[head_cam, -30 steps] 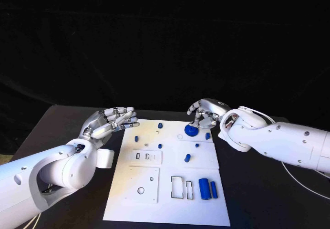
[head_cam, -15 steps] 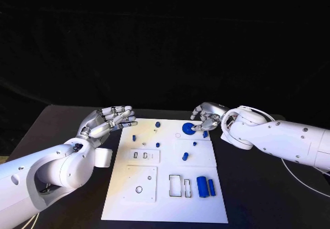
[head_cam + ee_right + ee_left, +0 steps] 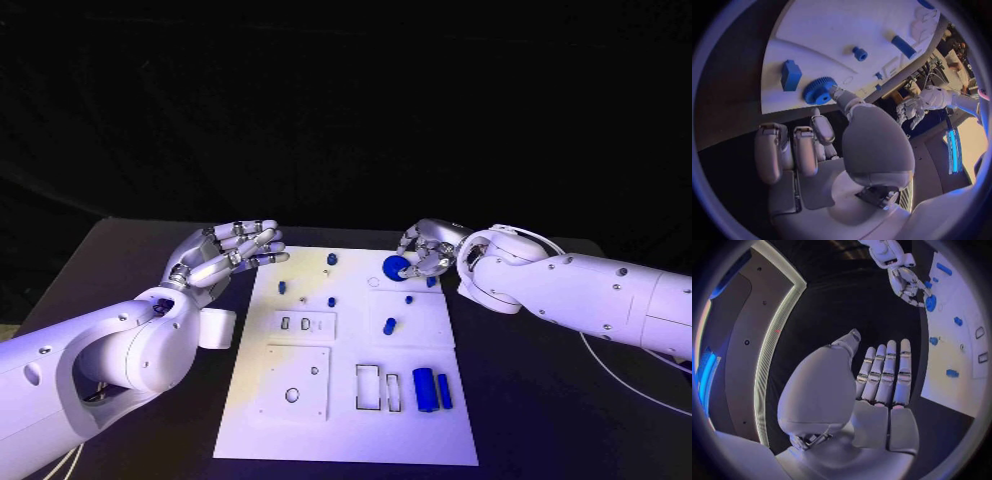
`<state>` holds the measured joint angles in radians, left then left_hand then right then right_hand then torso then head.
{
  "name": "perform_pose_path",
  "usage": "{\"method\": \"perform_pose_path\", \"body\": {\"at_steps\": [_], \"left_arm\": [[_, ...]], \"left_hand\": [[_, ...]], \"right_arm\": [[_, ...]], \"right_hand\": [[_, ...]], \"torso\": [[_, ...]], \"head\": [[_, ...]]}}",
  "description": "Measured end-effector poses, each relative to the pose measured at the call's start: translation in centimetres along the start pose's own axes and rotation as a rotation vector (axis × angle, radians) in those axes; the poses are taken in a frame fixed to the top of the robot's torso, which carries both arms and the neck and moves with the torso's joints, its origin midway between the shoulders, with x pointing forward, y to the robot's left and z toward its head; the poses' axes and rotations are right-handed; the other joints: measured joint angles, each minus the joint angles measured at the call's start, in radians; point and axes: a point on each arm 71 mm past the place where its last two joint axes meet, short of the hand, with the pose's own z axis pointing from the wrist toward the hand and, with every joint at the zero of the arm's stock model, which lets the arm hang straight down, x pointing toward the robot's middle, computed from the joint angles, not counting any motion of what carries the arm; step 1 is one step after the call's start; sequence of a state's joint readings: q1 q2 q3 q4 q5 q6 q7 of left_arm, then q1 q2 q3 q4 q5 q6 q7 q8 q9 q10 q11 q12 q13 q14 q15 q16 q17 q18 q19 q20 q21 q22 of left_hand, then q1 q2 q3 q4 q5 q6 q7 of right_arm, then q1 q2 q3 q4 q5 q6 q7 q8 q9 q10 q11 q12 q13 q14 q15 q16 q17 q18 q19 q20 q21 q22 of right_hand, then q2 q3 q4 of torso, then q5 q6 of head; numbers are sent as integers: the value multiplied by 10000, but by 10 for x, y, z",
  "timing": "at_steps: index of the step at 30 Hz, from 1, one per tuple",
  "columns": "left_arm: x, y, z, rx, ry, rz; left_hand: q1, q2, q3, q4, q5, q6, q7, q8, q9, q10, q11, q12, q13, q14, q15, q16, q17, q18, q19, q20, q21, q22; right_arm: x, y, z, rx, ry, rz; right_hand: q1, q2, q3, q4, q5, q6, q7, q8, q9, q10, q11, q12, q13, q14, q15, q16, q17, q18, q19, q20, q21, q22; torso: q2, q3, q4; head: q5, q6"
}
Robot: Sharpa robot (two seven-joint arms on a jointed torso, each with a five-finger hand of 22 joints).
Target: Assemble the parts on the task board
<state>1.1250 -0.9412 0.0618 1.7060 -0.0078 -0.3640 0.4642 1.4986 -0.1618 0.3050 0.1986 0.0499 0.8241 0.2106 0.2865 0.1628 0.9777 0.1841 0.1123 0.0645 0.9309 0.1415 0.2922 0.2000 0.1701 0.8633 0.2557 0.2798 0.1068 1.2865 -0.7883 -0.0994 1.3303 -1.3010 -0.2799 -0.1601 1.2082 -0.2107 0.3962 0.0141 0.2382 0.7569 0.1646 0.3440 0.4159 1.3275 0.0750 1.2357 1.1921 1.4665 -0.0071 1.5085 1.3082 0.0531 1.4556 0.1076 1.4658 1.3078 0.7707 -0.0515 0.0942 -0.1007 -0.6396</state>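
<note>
right thumb at blue gear, teeth visible from wrist, left fingers spread

Worktop: black, matte, rounded far-left corner visible in head view. Behind it a black cloth backdrop, faint folds, covers whole upper half; no wall seen past it. Left wrist view: grey panel w/ a pale lit strip along its edge, blue glow at one side. Right wrist view: cluttered racks/equipment beyond worktop edge, details too small to tell; another blue light strip.
</note>
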Motion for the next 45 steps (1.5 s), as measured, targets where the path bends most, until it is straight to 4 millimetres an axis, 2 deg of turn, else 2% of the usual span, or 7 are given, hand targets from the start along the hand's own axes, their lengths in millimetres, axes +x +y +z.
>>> {"method": "perform_pose_path", "body": {"at_steps": [7, 14, 19, 29, 41, 42, 45], "left_arm": [[0, 0, 0, -2, 10, -6], [0, 0, 0, -5, 19, -10], [0, 0, 0, -8, 23, -12], [0, 0, 0, -16, 22, -12], [0, 0, 0, -25, 23, -11], [0, 0, 0, -26, 23, -11], [-1, 0, 0, -30, 22, -11]], "left_hand": [[0, 0, 0, 0, 0, 0, 0, 0, 1, 0, 0, 0, 1, 0, 0, 0, -1, 0, 0, 0, 0, 0], [0, 0, 0, 0, 0, 0, 0, 0, 1, 0, 0, 0, 1, 0, 0, 0, -1, 0, 0, 0, 0, 1], [0, 0, 0, 0, 0, 0, 0, 1, 1, 0, 0, 0, 1, 0, 0, 0, -1, 0, 0, 0, 0, 1], [0, 0, 0, 0, 0, 0, 0, 1, 2, 0, 0, 0, 2, 0, 0, 0, 7, 0, 0, 0, 0, 1], [0, 0, 0, 0, 0, 0, 0, 1, 2, 0, 0, 0, 2, 0, 0, 0, 6, 0, 0, 0, 0, 2], [0, 0, 0, 0, 0, 0, 0, 1, 2, 0, 0, 0, 2, 0, 0, 0, 6, -1, 0, 0, 0, 2], [0, 0, 0, 0, 0, 0, 0, 1, 2, 0, 0, 0, 2, 0, 0, 0, 5, 0, 0, 0, 0, 2]], "right_arm": [[4, 1, 4, 40, 68, -23], [4, 1, 7, 46, 43, -34], [4, 2, 7, 12, 44, -49], [4, 3, 7, -68, 1, -213], [9, 11, 4, -507, -453, -655], [9, 12, 3, -562, -522, -679], [9, 18, 2, -774, -796, -738]], "right_hand": [[40, 40, 1, 56, 0, 0, 0, 0, 11, 0, 0, 78, 82, 0, 0, 0, -1, 1, 0, 0, 0, -1], [79, 79, 82, 138, 56, -1, 1, 164, 52, 181, 3, 406, 385, -36, 35, 39, -2, 0, 36, 36, 37, -2], [155, 266, 205, 255, 33, 225, -38, 311, 89, 203, -18, 544, 546, -36, 35, 39, -2, 2, 35, 36, 37, -2], [343, 502, 891, 82, -395, 750, -167, 466, 52, 412, -159, 920, 929, -36, 35, 79, -4, 3, 73, -2, 101, -3], [372, 527, 1243, 18, -495, 855, -94, 514, 51, 660, -268, 1159, 1161, 0, -77, 78, -5, 3, 88, -93, 183, -5], [370, 525, 1261, 37, -622, 856, -93, 515, 51, 697, -305, 1201, 1162, 1, -77, 99, -5, -87, 88, -93, 184, -5], [297, 455, 1238, 91, -736, 916, -46, 541, 51, 697, -304, 1202, 1162, 1, -77, 117, -5, -105, 123, -129, 184, -5]], "torso": [[1, 6, 1], [7, 6, -13], [7, 9, -15], [6, 11, -18], [6, 11, -18], [6, 11, -18], [4, 11, -16]], "head": [[24, -16], [47, -35], [52, -46], [53, -59], [48, -61], [47, -58], [46, -43]]}}
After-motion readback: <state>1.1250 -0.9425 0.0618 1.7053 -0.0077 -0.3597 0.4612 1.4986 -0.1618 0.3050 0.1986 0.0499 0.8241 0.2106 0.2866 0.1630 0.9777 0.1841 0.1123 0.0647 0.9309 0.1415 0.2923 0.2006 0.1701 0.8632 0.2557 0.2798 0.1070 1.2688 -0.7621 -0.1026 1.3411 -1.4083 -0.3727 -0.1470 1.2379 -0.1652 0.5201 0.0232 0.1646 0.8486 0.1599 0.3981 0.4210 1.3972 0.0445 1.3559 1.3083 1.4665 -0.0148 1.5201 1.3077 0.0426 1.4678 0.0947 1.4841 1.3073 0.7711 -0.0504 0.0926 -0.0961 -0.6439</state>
